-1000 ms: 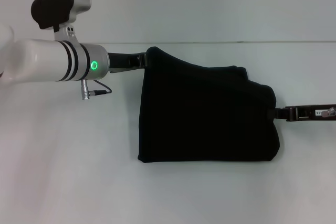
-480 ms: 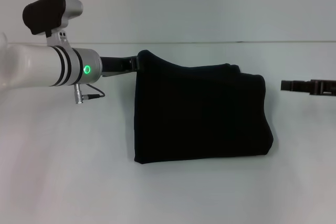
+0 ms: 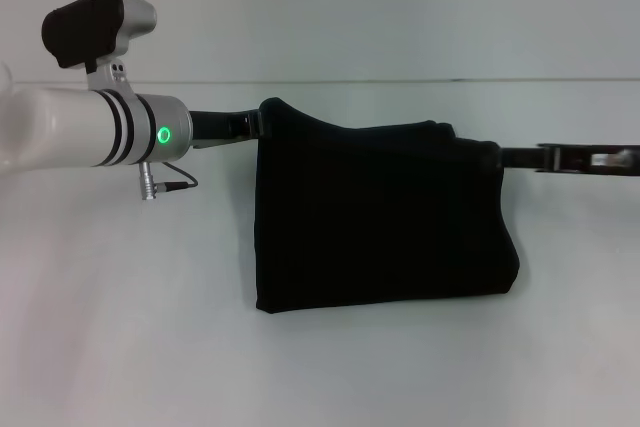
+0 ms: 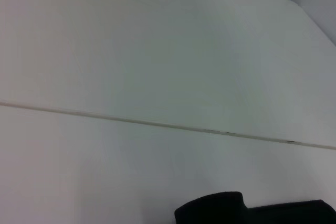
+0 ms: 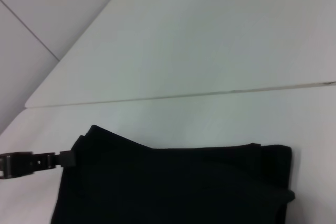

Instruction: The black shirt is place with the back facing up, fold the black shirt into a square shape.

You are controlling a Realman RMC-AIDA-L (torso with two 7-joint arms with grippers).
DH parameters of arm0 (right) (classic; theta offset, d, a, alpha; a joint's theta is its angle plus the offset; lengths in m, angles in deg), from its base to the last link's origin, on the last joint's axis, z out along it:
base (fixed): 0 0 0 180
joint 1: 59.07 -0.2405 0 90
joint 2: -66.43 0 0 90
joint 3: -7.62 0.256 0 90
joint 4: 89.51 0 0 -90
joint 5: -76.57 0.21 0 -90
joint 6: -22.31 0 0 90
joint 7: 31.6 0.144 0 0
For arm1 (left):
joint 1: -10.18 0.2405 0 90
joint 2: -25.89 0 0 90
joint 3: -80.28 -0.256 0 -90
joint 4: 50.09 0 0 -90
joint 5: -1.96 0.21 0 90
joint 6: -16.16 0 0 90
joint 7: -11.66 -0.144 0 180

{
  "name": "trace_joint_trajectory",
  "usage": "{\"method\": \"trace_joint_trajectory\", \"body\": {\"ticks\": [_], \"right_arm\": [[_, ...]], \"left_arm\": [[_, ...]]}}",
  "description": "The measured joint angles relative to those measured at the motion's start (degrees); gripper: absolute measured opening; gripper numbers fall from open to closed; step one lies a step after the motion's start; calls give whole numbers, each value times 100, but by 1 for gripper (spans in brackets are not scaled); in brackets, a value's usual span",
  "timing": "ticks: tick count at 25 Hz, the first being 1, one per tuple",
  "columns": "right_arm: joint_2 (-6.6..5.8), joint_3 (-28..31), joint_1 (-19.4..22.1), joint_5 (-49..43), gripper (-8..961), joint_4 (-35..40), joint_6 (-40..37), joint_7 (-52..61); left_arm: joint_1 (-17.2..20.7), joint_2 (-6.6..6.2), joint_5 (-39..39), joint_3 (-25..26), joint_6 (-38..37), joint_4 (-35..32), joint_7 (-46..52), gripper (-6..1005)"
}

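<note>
White counter (image 3: pixel 330 367), seam line across far side. Black shirt (image 3: pixel 385 212) at centre, folded into rough rectangle, near edge flat, far left corner raised. Left tool (image 3: pixel 252 124) at that raised corner, touching fabric; grip state: cannot tell. Right tool (image 3: pixel 515 156) at far right corner, tip against cloth; open or closed: cannot tell.

A robot test bench: bare white table (image 3: pixel 120 347), blank wall (image 3: pixel 400 7).
</note>
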Motion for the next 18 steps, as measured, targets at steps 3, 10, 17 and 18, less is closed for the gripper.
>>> {"method": "trace_joint_trajectory", "body": {"ticks": [3, 10, 17, 18], "right_arm": [[11, -260, -177, 1, 806, -322, 394, 30], [233, -348, -329, 43, 806, -311, 570, -253], [302, -345, -415, 268, 806, -306, 967, -386], [310, -345, -417, 299, 806, -306, 1028, -420]], "left_arm": [[0, 0, 0, -9, -6, 1, -6, 21], [34, 2, 0, -14, -15, 10, -18, 22], [69, 7, 0, -14, -6, 9, -28, 24], [69, 7, 0, -14, -5, 10, -28, 24]]}}
